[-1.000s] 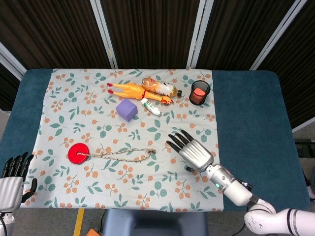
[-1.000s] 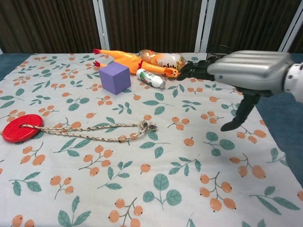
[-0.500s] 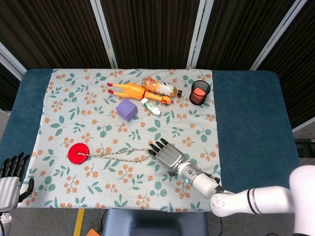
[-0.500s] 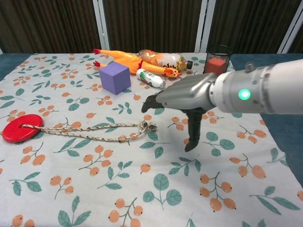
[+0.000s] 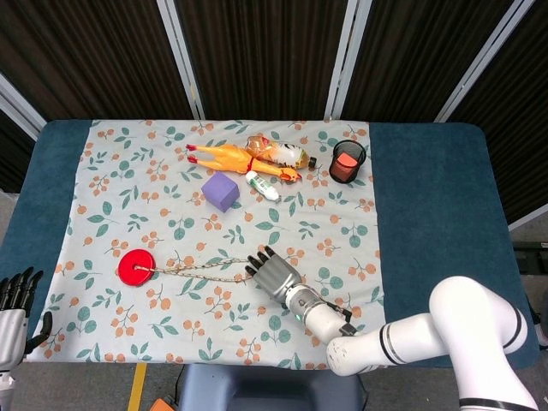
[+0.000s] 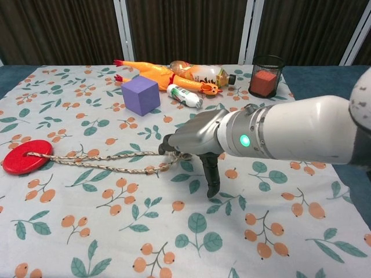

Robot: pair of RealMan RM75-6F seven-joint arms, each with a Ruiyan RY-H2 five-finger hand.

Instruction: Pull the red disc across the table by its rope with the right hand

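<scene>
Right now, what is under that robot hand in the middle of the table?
Under the right robot hand lies the knotted free end of the rope on the flowered cloth. The fingertips cover the knot, so any grip is hidden.

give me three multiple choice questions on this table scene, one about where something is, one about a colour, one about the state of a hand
1. Where does the red disc lie?
A. Inside the mesh cup
B. On the floral cloth at the far end of the rope from the right hand
C. On top of the cube

2. What colour is the cube?
A. Purple
B. Green
C. Yellow

3. How is the right hand placed?
A. Raised high above the rubber chicken
B. Resting off the table edge
C. Low over the cloth, fingertips at the free end of the rope

Answers: 1 B, the disc sits on the cloth with the rope running from it towards the hand. 2 A, both views show it purple. 3 C, the chest view shows the fingertips at the rope's knotted end; whether they grip it cannot be told.
</scene>
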